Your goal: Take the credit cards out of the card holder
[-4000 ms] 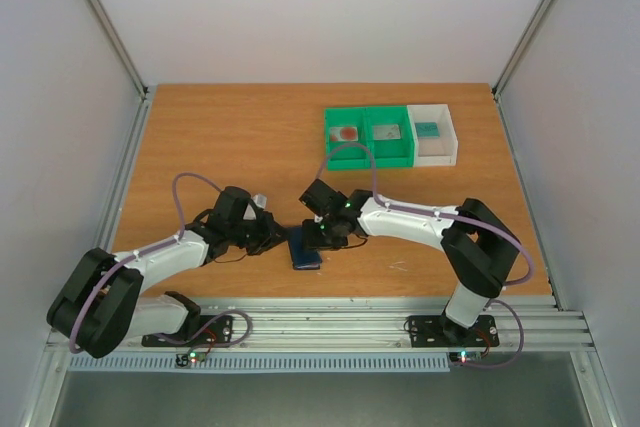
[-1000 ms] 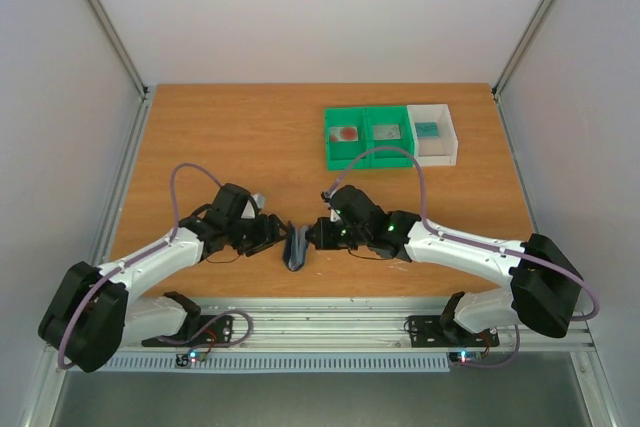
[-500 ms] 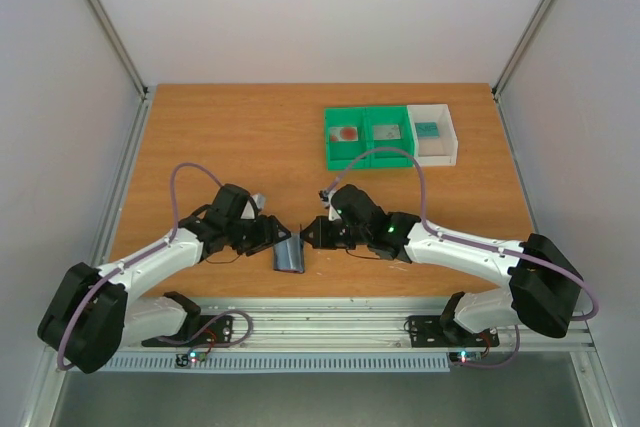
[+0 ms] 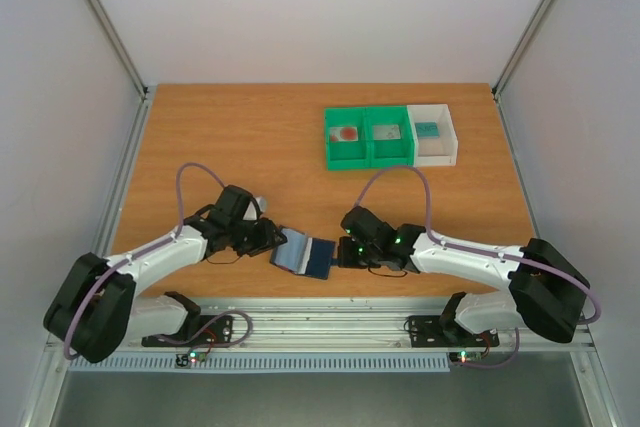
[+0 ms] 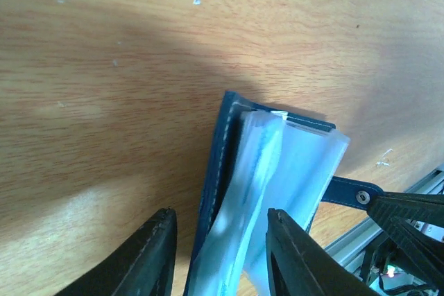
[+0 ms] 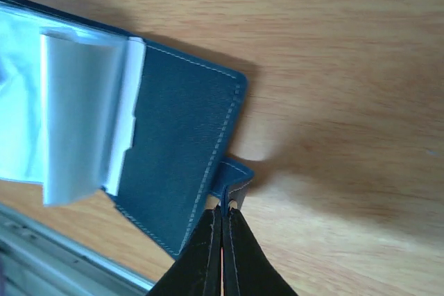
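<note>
The card holder (image 4: 303, 254) is lying open near the front edge of the table (image 4: 230, 137), and both its sides are being blocked. The left gripper (image 4: 272, 238) is straddling its left cover and clear sleeves, and the right gripper (image 4: 340, 254) is pinching the tab on its right. From above, its pale inner panel is sitting uncovered. Behind it and to its left, bare wood is running open. Behind it to the right, well apart, 2 green bins (image 4: 368, 137) and 1 white bin (image 4: 437, 137) are standing in a row. A purple cable (image 4: 395, 170) is arching between it and them. Just in front, a metal rail (image 4: 330, 322) is closing off the approach.
</note>
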